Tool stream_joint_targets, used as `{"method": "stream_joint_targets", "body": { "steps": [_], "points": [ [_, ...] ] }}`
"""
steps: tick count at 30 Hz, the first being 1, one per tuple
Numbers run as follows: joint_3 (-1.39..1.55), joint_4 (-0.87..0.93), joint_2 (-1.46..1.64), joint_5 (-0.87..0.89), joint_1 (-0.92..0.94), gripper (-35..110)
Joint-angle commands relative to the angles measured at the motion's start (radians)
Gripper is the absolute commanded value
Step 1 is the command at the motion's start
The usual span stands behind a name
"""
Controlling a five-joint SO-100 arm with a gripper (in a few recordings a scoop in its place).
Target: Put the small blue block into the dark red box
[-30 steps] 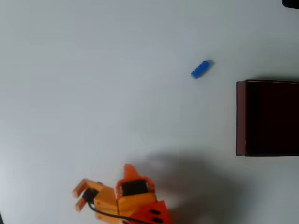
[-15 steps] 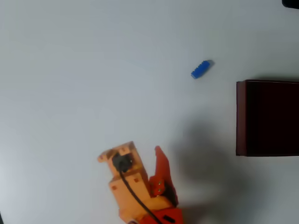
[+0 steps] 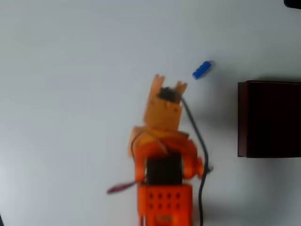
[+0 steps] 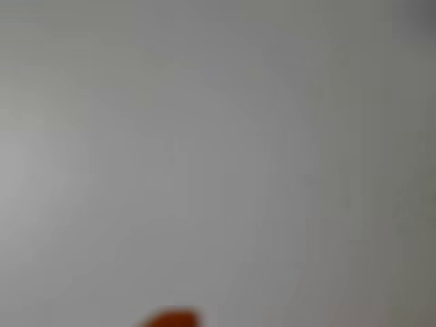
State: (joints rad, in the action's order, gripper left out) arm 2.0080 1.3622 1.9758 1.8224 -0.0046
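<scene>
Pale, smooth and matte, the desk (image 3: 70, 70) carries two things. One small blue block (image 3: 201, 69), oblong with a studded edge, lies toward the far right corner. One dark red box (image 3: 269, 118), rectangular with a near-black inside, sits at the right edge. The orange pincer (image 3: 169, 84), blurred, seems slightly parted still short of the block.

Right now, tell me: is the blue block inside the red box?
No, the blue block lies on the table, apart from the red box, up-left of it.
</scene>
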Motion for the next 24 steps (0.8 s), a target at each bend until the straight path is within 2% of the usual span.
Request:
{"method": "stream_joint_targets", "body": {
  "steps": [1, 9, 24],
  "points": [
    [-0.233, 0.075, -0.206, 0.075, 0.034, 25],
    [-0.666, 0.196, -0.604, 0.098, 0.115, 25],
    [-0.968, 0.218, -0.859, 0.117, 0.169, 25]
  ]
}}
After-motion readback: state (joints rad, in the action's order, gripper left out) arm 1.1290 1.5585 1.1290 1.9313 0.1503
